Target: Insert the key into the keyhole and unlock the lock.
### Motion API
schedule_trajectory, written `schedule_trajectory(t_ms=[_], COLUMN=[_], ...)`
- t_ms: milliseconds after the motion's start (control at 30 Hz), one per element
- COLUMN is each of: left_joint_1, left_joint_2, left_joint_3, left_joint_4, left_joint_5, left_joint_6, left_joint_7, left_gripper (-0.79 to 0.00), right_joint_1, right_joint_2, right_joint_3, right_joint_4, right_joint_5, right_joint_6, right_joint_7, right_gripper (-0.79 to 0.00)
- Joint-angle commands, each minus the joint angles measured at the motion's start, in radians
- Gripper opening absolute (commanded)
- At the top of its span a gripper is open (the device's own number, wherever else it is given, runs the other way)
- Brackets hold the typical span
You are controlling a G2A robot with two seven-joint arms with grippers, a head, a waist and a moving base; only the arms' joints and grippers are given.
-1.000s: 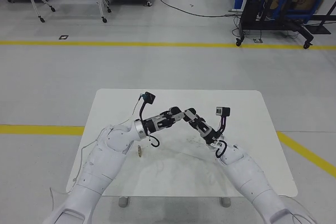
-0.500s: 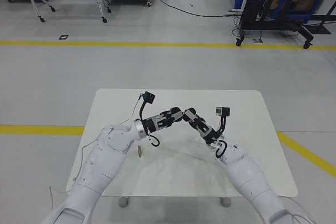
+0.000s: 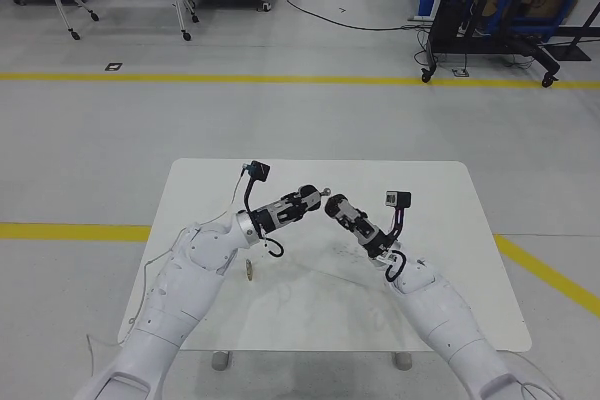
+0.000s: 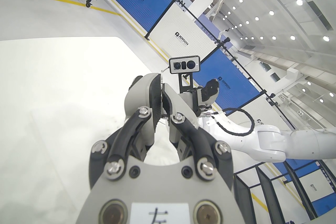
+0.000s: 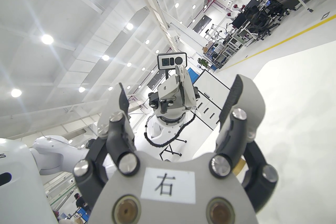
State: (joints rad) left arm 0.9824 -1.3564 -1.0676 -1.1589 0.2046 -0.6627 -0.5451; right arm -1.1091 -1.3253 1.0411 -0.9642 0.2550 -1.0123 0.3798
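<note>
Your left gripper pinches narrow on a thin metal sliver, likely the key; right gripper jaws wide, empty. Judged: insertion and unlocking both remain.

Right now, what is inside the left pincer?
The left pincer is shut, its pads pressed almost together with only a thin dark slit between them. What is pinched in there is a small silvery piece that sticks out past the fingertips.
</note>
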Motion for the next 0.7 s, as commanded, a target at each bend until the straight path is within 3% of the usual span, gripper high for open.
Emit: schedule_trajectory(t_ms=[0, 100, 300, 467, 633, 667], left_joint_1=[0.007, 0.010, 0.007, 0.002, -0.002, -0.004], left_joint_2=[0.003, 0.008, 0.020, 0.025, 0.028, 0.029], left_joint_3=[0.001, -0.002, -0.008, 0.020, 0.045, 0.048], left_joint_4=[-0.017, -0.023, -0.029, -0.048, -0.055, -0.053], left_joint_5=[0.022, 0.027, 0.074, 0.170, 0.198, 0.196], left_joint_6=[0.008, -0.002, -0.022, -0.047, -0.115, -0.124], left_joint_7=[-0.005, -0.024, -0.075, -0.102, -0.114, -0.115], left_gripper=[-0.785, -0.785, -0.785, -0.785, -0.785, -0.785], right_joint_1=[0.000, 0.000, 0.034, -0.035, -0.100, -0.110], right_joint_2=[0.000, 0.001, 0.059, 0.110, 0.147, 0.152], right_joint_3=[0.000, 0.001, 0.092, 0.192, 0.246, 0.251], right_joint_4=[0.000, -0.007, -0.079, -0.241, -0.348, -0.360], right_joint_5=[0.000, -0.012, -0.302, -0.482, -0.527, -0.521], right_joint_6=[0.000, 0.006, 0.000, 0.000, 0.000, 0.000], right_joint_7=[0.000, 0.003, 0.212, 0.303, 0.359, 0.363], right_gripper=[0.000, 0.000, 0.000, 0.000, 0.000, -0.077])
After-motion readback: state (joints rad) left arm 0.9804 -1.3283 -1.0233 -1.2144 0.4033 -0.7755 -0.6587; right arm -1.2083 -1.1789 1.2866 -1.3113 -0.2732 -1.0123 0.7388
